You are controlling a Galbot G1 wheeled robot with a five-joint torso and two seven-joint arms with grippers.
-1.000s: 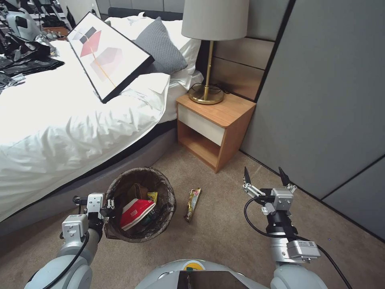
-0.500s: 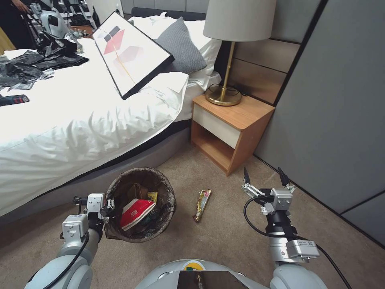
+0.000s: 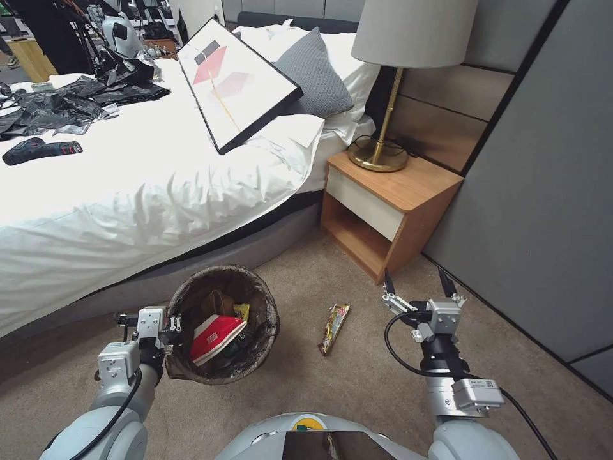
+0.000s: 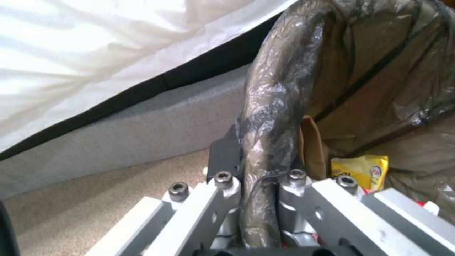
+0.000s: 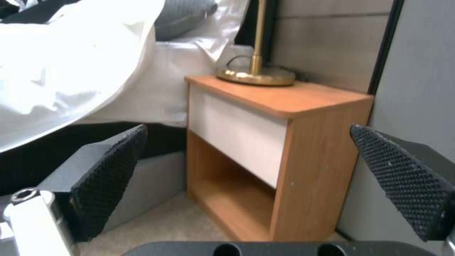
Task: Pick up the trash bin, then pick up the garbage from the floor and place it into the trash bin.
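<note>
No legible writing on litter. Left gripper (image 3: 171,329) clamped on bag-lined rim of trash bin (image 3: 255,345); crinkled dark film pinched between fingers (image 4: 227,160). Bin holds red-white packaging (image 3: 217,337), yellow wrapper (image 4: 360,170). Gold wrapper (image 3: 333,328) flat on carpet floor (image 3: 357,383), between bin and right gripper (image 3: 418,286), whose jaws spread wide, empty, near wooden nightstand (image 3: 389,204).
</note>
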